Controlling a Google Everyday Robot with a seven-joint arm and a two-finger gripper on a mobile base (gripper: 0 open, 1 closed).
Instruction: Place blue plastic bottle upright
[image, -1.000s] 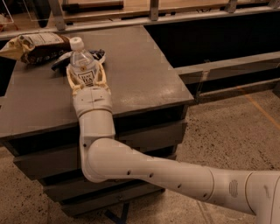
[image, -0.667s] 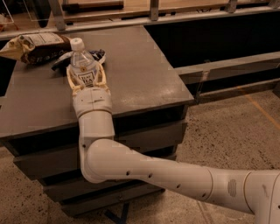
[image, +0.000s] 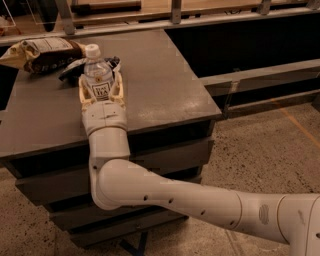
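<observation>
The blue plastic bottle (image: 97, 75) is a small clear bottle with a white cap and a white label with dark print. It stands upright between the fingers of my gripper (image: 100, 82) over the left part of the dark grey table (image: 160, 90). The cream fingers (image: 118, 86) are open on both sides of the bottle's lower body. The bottle's base is hidden by the gripper, so I cannot tell if it rests on the table.
A tan-and-brown chip bag (image: 40, 54) lies at the table's far left. A dark blue snack bag (image: 75, 69) lies just behind the bottle. A dark shelf unit and a rail run along the back right. Speckled floor lies to the right.
</observation>
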